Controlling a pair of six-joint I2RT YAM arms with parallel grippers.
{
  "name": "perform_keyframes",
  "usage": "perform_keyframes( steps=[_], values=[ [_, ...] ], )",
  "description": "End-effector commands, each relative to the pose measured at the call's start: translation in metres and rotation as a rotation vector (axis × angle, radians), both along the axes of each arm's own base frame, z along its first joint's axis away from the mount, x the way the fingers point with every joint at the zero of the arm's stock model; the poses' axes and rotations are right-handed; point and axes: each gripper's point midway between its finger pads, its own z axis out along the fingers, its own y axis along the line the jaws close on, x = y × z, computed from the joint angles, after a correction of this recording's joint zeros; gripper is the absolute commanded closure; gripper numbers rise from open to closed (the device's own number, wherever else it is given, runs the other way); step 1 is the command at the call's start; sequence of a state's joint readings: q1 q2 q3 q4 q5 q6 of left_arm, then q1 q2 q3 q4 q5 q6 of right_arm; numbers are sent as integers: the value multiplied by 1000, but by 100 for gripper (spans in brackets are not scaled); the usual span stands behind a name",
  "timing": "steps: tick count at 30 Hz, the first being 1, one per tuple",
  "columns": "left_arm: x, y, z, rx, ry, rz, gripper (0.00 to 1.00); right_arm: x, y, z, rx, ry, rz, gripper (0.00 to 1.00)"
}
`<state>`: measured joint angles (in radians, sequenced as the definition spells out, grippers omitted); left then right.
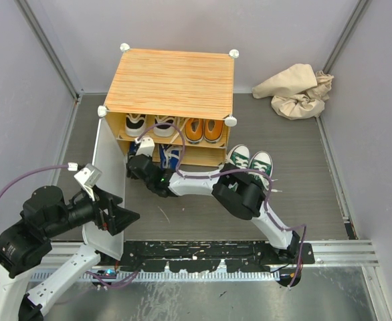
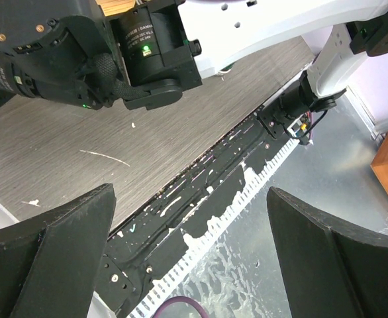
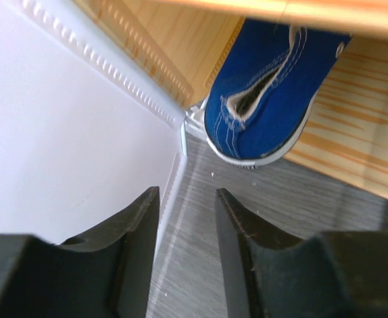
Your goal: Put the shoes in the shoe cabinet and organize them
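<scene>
Two dark fingers (image 3: 138,252) of the right gripper (image 3: 186,265) are seen a little apart, with nothing between them. Just ahead, a blue shoe (image 3: 267,99) is lying at the front of the lower shelf of the shoe cabinet (image 1: 169,83). Its heel pokes out over the shelf edge, beside the opened white door (image 1: 106,167).

On the upper shelf, the white-and-black pair (image 1: 148,124) and the orange pair (image 1: 204,128) are lined up side by side. The green pair (image 1: 251,160) is set on the table (image 1: 303,194), just right of the cabinet. The left gripper (image 1: 119,219) is spread wide and empty near the door's outer edge.

Seating the blue shoes is judged to be the step in hand. Next, the shoe probably needs to be pushed squarely deeper without being tipped, and then the green pair fetched.

No brand can be made out on the shoes. Small white print on an arm housing (image 2: 22,73) is too fine to be read.
</scene>
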<state>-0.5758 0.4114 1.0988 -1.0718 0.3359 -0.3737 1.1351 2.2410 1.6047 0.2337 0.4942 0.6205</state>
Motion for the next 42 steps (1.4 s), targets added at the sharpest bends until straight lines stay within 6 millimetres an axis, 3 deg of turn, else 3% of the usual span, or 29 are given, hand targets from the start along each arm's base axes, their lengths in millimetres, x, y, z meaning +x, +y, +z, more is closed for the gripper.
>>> perform_keyframes(
  steps=[1,10,18,25,29,34,38,42],
  values=[
    [2,9,2,16,-30,42,2,29,4,30,55,-78,-67,60],
    [1,10,0,18,-27,46,2,60,-7,16,14,-122,-124,64],
    [1,12,-1,20,-25,53,2,80,-8,29,-74,-245,-171,64],
    [0,13,0,18,-30,57,2,79,-13,25,-96,-235,-168,63],
    [1,13,-1,23,-30,57,2,60,-12,32,-93,-223,-102,55],
    [1,13,0,25,-35,59,2,3,-11,62,-133,-281,-11,35],
    [2,14,3,27,-42,59,2,-34,-29,75,-209,-297,-20,23],
    [2,14,3,32,-44,57,2,-56,-60,68,-289,-236,-42,22]
  ],
)
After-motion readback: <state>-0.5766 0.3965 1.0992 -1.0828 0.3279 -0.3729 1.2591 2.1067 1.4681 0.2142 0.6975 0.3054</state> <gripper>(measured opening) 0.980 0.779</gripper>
